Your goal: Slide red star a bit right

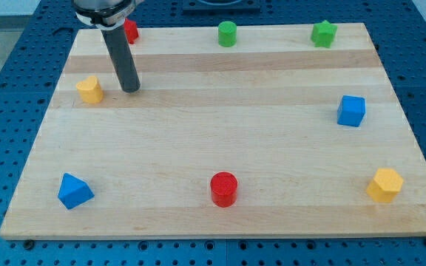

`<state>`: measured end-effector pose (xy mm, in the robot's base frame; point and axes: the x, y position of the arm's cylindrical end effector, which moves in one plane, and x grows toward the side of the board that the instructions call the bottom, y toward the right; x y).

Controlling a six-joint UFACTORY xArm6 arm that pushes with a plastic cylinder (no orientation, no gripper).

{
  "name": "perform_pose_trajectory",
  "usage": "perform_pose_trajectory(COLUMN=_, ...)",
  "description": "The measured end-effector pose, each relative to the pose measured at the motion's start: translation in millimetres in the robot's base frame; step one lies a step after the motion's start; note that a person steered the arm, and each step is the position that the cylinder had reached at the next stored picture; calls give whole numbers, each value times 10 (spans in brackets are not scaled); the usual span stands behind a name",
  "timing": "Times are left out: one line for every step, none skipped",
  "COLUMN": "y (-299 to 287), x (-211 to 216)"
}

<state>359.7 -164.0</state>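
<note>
The red star [131, 30] sits at the board's top left, partly hidden behind the dark rod. My tip [131, 89] rests on the board below the red star and just right of the yellow block [89, 89], apart from both.
A green cylinder [228, 34] and a green star [323, 33] sit along the top edge. A blue cube [351, 111] is at the right. A yellow hexagon block [384, 185], a red cylinder [224, 189] and a blue triangle block [74, 191] sit along the bottom of the wooden board [220, 140].
</note>
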Motion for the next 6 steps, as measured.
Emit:
perform_pose_trajectory(y=134, x=0)
perform_pose_trajectory(y=285, x=0)
perform_pose_trajectory(y=149, x=-340)
perform_pose_trajectory(y=-207, x=-573)
perform_pose_trajectory(y=-645, x=-832)
perform_pose_trajectory(y=-1085, x=-1281)
